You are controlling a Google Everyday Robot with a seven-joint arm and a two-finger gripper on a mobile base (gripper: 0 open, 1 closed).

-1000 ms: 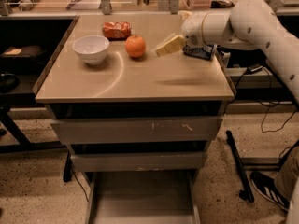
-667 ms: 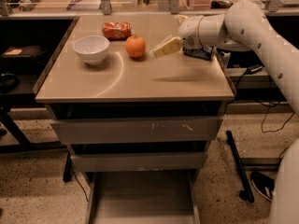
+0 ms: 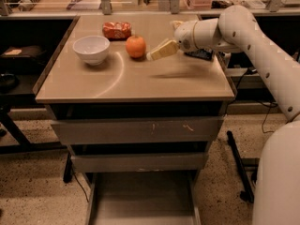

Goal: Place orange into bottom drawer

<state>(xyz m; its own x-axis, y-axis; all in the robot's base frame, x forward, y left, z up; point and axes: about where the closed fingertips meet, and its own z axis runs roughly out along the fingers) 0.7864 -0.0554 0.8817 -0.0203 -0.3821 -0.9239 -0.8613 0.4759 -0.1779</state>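
On the tan counter there is one small round bright-orange fruit, one white ceramic bowl and one crinkled orange-red snack bag. Beneath are three grey metal drawers. The upper two are closed, and the bottom drawer, a shallow tray with a bare floor, is pulled out beyond the front edge.

The orange sits near the back edge, about mid-width, right of the bowl and just in front of the bag. Being round, it shows no long axis; a dark stem spot faces up.

The cream-coloured gripper hangs over the counter just right of the orange, pointing left at it. The claw is released. It is slightly nearer the fruit than a second ago; orange, bowl and bag have not moved.
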